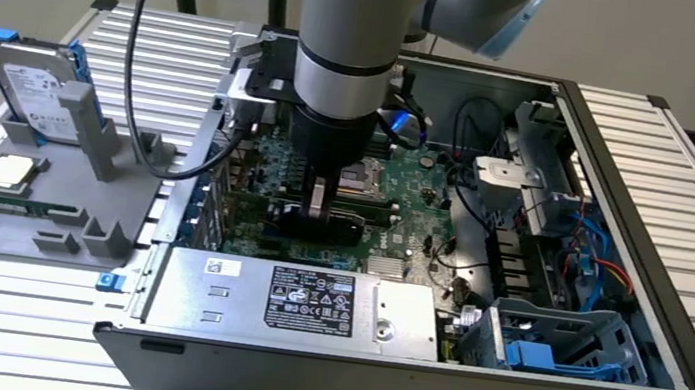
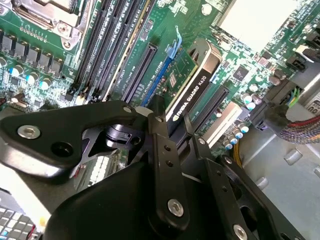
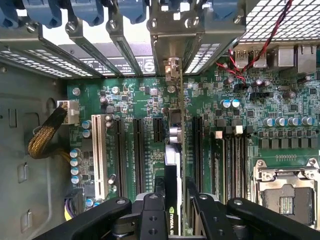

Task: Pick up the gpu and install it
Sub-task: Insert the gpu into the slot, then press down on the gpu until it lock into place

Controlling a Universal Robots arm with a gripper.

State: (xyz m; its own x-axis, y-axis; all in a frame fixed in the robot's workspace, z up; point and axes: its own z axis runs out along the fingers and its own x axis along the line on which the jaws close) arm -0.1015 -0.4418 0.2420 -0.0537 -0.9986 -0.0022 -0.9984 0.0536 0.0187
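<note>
The gpu (image 1: 351, 228) stands on edge on the green motherboard (image 1: 419, 220) inside the open computer case (image 1: 653, 326). My gripper (image 1: 318, 213) reaches straight down onto it and is shut on its upper edge. In the second wrist view the gpu (image 2: 192, 87) shows its black cooler face and green card, set along a long slot, with the gripper (image 2: 172, 122) clamped on its near end. In the first wrist view the gpu (image 3: 172, 165) runs edge-on from the gripper (image 3: 174, 200) to its silver bracket (image 3: 172, 70) at the case's rear slot openings.
A silver power supply (image 1: 293, 299) lies along the case's front wall, and a drive cage (image 1: 557, 339) with cables stands toward the exterior view's right. The CPU socket (image 1: 361, 175) lies beyond the card. Outside, a grey fixture (image 1: 87, 231) holds a hard drive (image 1: 32, 88), processor (image 1: 7, 172) and memory stick (image 1: 16, 207).
</note>
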